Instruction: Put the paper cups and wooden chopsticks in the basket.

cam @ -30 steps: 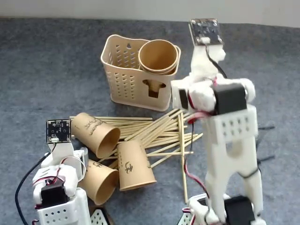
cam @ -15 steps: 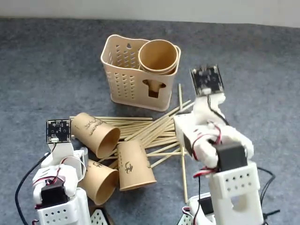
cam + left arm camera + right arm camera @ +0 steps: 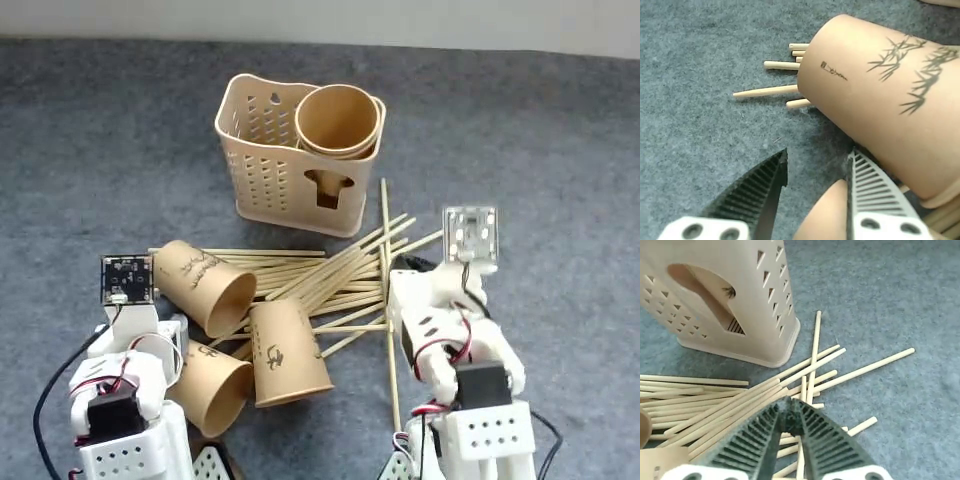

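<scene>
- Right pincer [image 3: 789, 409]: clenched, with the ribbed jaws pressed together and nothing visible between them. It hangs over the 3 o'clock edge of the pile of pale wooden chopsticks [image 3: 330, 280].
- Left pincer [image 3: 815, 165]: released, with the jaws spread apart above the grey felt-covered bench [image 3: 700, 125]. It sits at 8 o'clock of the chopstick pile.
- Printed brown paper cup [image 3: 890, 100]: lies on its side just beyond the left pincer, resting across several chopstick ends.
- Second brown paper cup [image 3: 822, 215]: lies just beside one finger of the left pincer.
- Three loose brown paper cups [image 3: 285, 355]: all lie on their sides, close together, at 7 to 9 o'clock of the chopstick pile.
- Beige perforated plastic basket [image 3: 265, 165]: stands on the bench at 12 o'clock of the pile.
- Nested brown paper cups [image 3: 338, 120]: sit mouth up in the basket's 3 o'clock end.
</scene>
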`<state>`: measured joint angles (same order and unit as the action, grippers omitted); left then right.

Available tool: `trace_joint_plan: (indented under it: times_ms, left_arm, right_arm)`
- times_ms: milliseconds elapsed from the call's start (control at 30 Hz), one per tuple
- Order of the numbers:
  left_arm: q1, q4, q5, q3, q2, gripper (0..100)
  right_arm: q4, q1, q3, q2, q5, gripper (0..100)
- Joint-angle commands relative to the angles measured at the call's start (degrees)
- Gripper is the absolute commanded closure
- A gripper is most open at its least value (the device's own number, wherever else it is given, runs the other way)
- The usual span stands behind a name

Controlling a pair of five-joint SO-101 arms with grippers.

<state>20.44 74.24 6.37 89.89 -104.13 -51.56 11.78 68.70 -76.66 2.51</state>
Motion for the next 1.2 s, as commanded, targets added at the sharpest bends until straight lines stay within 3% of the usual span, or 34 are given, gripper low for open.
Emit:
trace_joint_plan:
  times_ms: [0,333,467,733,933,1167]
  left_arm:
    - [0.5,-0.3,3.7,-5.7,-0.4,80]
    - [0.5,8.2,11.1,-26.0,-0.2,80]
    - [0.3,10.5,11.8,-31.0,0.3,74]
    - [-0.1,10.9,13.2,-42.9,20.7,73]
    - [-9.6,15.0,11.7,-51.8,36.4,69]
    - [-20.2,14.5,7.6,-55.5,43.8,69]
  right_arm:
    - [3.9,-0.9,5.8,-9.0,0.6,99.2]
    - [3.8,-0.9,16.2,-26.6,0.7,99.2]
    - [3.9,-0.9,17.6,-28.6,0.7,99.2]
    - [4.0,-0.9,17.9,-28.4,0.7,99.1]
    - [4.0,-0.9,17.9,-28.4,0.7,99.1]
    - [4.0,-0.9,18.0,-28.4,0.7,99.1]
